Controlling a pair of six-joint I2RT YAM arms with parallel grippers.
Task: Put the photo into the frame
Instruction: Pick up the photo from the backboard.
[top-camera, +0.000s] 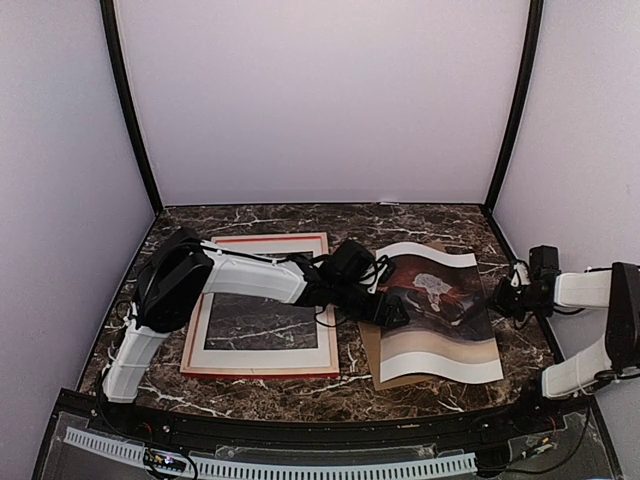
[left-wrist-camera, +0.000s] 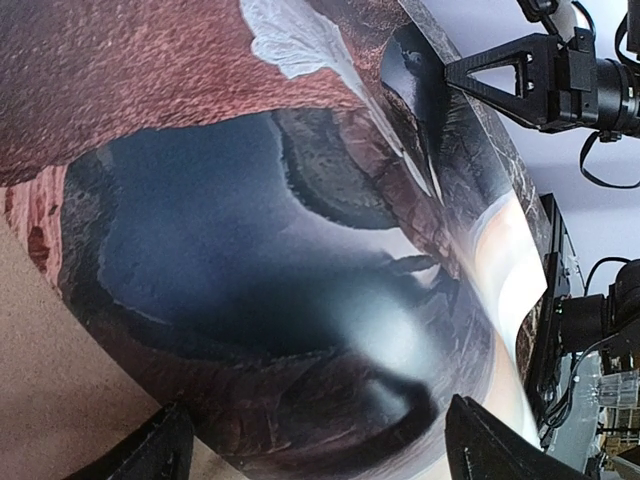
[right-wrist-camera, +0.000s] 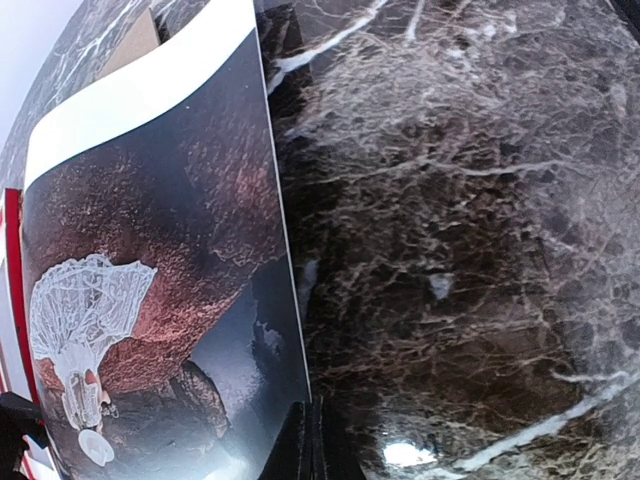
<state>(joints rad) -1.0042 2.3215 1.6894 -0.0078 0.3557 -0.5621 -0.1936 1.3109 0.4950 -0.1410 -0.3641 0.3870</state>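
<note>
Red-edged and pale on its upward face, the frame (top-camera: 265, 358) lies flat on the dark marble table (top-camera: 300, 395), left of centre, and I can see the marble through its opening. The photo (top-camera: 432, 290) is not in it. It sits just to the frame's right, picture side up, on a plain brown board (top-camera: 372, 358) that shows along its left and near edges. The print is bowed rather than flat, with its white margins curving across the far and near ends. My left arm reaches over the frame's far right corner, which puts the left gripper (top-camera: 385, 310) at the photo's left side. In the left wrist view its fingers (left-wrist-camera: 165, 450) stand wide apart with nothing between them, low over the glossy dark print, and I cannot tell whether they touch it. The right gripper (top-camera: 500, 298) comes in from the opposite side, at the photo's right edge. In the right wrist view its jaws are pressed together, and the print's edge runs straight down into them, so I read the right gripper (right-wrist-camera: 308, 440) as pinching the photo by that edge. The pale figure (right-wrist-camera: 80, 310) and a sliver of the frame's red show at the left of that view.
</note>
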